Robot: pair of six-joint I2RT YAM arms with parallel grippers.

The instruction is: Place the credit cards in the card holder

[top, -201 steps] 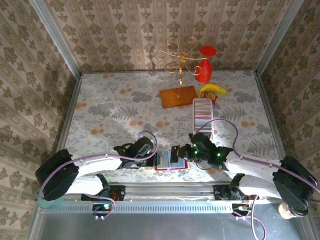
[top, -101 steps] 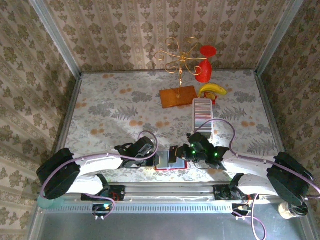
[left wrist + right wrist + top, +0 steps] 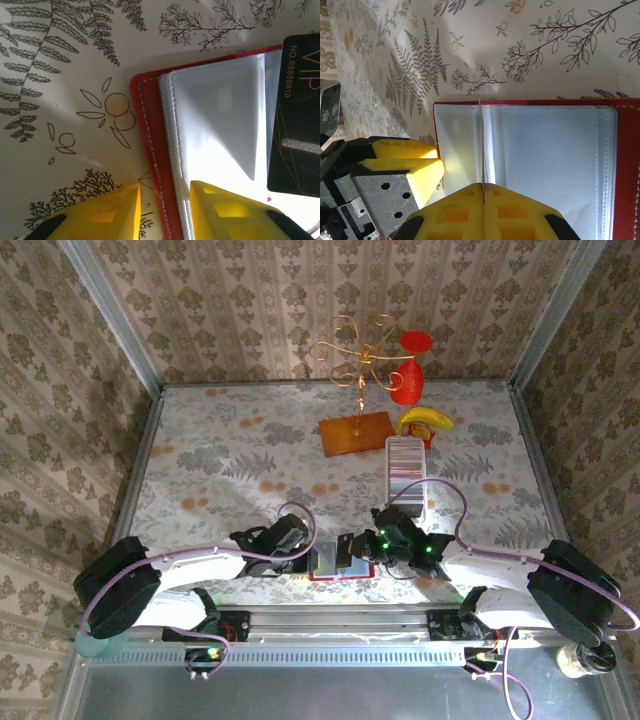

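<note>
Two grippers meet at the card holder (image 3: 328, 566), which lies open at the near edge of the table (image 3: 220, 460). The right gripper (image 3: 483, 189) is clamped on a black card (image 3: 295, 115) over the clear pockets. The left gripper (image 3: 165, 189) has its jaws spread, straddling the red cover's edge. Other credit cards (image 3: 406, 475) stand in a row farther back, close together.

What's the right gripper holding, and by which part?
A black card, pinched by one edge in the shut right gripper and seen edge-on there, over the open red card holder.
</note>
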